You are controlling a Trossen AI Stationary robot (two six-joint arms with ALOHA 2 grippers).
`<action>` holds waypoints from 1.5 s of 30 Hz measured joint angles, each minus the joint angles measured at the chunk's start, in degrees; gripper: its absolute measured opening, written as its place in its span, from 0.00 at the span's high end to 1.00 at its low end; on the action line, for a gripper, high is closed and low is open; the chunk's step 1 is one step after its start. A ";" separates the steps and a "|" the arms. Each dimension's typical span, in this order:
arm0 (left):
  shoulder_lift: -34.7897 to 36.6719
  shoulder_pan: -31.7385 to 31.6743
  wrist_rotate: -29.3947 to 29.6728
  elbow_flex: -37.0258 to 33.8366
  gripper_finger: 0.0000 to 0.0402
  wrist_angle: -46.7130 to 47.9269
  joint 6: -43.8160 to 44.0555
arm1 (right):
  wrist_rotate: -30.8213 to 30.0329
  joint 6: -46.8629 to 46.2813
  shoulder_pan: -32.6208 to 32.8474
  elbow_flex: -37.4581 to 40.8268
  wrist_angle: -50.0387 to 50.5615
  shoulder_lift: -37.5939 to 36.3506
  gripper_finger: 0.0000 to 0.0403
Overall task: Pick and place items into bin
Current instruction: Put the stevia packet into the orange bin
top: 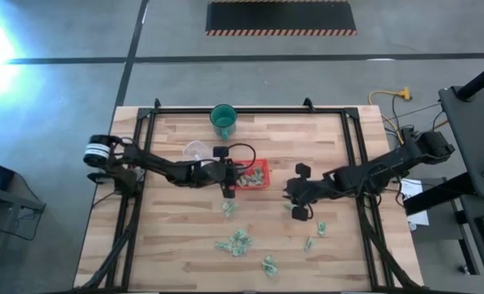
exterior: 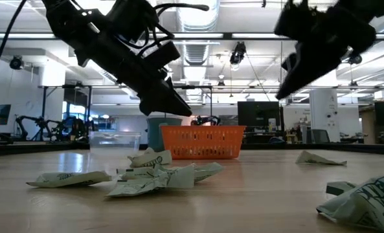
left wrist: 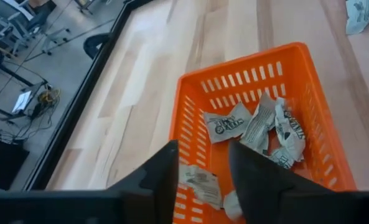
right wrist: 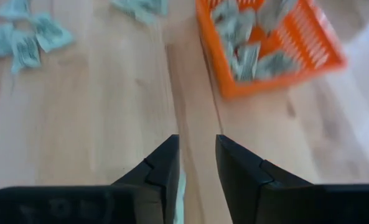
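Note:
The red tray (top: 267, 175) sits mid-table and has several pale-green wrappers (left wrist: 259, 127) in it. My left gripper (top: 231, 181) hovers open over the tray's left end, with its fingers (left wrist: 165, 171) above the wrappers and touching nothing. My right gripper (top: 293, 194) is raised to the right of the tray (right wrist: 277, 74) and is nearly shut, with nothing between its fingers. More wrappers (top: 233, 243) lie loose on the near half of the table. One wrapper (top: 300, 214) lies just by the right gripper. My right gripper's view has a thin pale-green wrapper edge (right wrist: 182, 186) showing past its two fingers, on the table below them. Which part of the wrapper it is cannot be told. The low view shows the gripper (exterior: 285, 87) well above the tabletop, clear of the piece on the table.
A green cup (top: 223, 119) stands near the far edge, and a clear round container (top: 196, 149) stands just left of the tray. Loose wrappers (exterior: 153, 171) are scattered toward the near edge. A black frame (top: 352, 139) borders the table.

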State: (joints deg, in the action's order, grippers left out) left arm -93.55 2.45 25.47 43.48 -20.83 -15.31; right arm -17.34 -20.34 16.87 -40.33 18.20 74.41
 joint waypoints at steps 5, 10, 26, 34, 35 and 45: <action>4.75 2.92 -0.05 0.00 0.62 5.49 0.40 | -0.01 -4.86 1.83 4.95 -1.11 2.48 0.72; 12.53 7.16 0.53 -0.03 0.61 12.72 2.88 | -0.29 -6.49 3.00 7.47 -6.23 5.98 0.66; 32.64 19.48 3.35 -6.62 0.61 17.62 5.99 | 2.82 -6.38 3.25 7.48 -11.18 13.24 0.52; 35.81 20.44 3.83 -8.21 0.61 17.44 6.19 | 2.40 -3.27 3.23 7.21 -9.55 12.64 0.74; 35.84 20.50 3.82 -8.27 0.61 17.57 6.18 | 2.36 -2.61 3.22 7.19 -9.53 12.59 0.79; 35.52 20.47 3.85 -8.26 0.61 17.45 6.13 | 1.21 0.57 3.24 7.08 -9.54 12.29 0.98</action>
State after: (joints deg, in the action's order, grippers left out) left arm -58.03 22.92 29.32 35.22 -3.38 -9.18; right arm -16.13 -19.77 20.11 -33.26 8.66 86.70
